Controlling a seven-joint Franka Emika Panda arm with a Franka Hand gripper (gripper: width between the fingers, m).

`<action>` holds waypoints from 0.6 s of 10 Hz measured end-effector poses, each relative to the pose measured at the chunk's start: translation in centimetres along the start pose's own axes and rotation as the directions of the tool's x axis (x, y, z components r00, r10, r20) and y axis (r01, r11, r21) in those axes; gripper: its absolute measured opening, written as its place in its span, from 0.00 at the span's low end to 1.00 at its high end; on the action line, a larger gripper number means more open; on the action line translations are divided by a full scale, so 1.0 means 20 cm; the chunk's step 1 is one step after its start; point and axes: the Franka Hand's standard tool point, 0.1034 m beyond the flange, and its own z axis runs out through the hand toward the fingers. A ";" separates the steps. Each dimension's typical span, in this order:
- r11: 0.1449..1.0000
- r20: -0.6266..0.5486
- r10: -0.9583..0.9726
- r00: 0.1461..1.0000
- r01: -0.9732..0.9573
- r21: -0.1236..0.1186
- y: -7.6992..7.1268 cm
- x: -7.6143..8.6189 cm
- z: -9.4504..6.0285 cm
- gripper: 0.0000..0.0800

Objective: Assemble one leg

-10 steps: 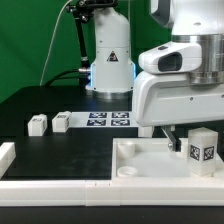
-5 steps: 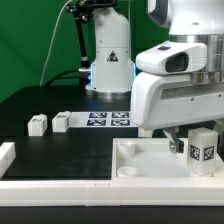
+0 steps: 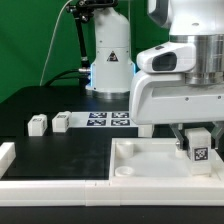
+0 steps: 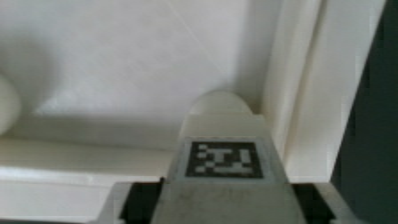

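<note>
Leg [image 3: 198,147] sits clamped in the gripper [image 3: 197,140], tag facing out, held upright in the near corner of the white tray-like top [image 3: 135,160] at the exterior view's right. Wrist view shows the leg [image 4: 224,150] between both fingers [image 4: 143,203], pointing down at the top's [image 4: 125,60] inner corner by its raised rim. Pickup looks done, approx. positioned; leg tip already stands in the socket. Left to do, prob.: keep twisting it home in the corner socket, let go. Two spare legs [image 3: 37,124] and [image 3: 61,121] lie on the table [image 3: 60,150] near the marker board [image 3: 108,119], untouched.
</note>
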 end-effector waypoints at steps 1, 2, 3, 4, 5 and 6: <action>0.995 0.000 0.100 0.995 -0.100 0.000 -0.02 0.00 0.00 0.37; 0.972 0.002 0.236 0.972 -0.236 -0.002 -0.03 -0.01 0.00 0.37; 0.940 0.004 0.341 0.940 -0.341 -0.005 -0.04 -0.02 0.00 0.37; 0.909 0.006 0.416 0.909 -0.416 -0.006 -0.05 -0.02 0.00 0.37; 0.829 0.004 0.559 0.829 -0.559 -0.008 -0.06 -0.03 0.00 0.37; 0.769 0.005 0.639 0.769 -0.639 -0.007 -0.07 -0.03 0.00 0.37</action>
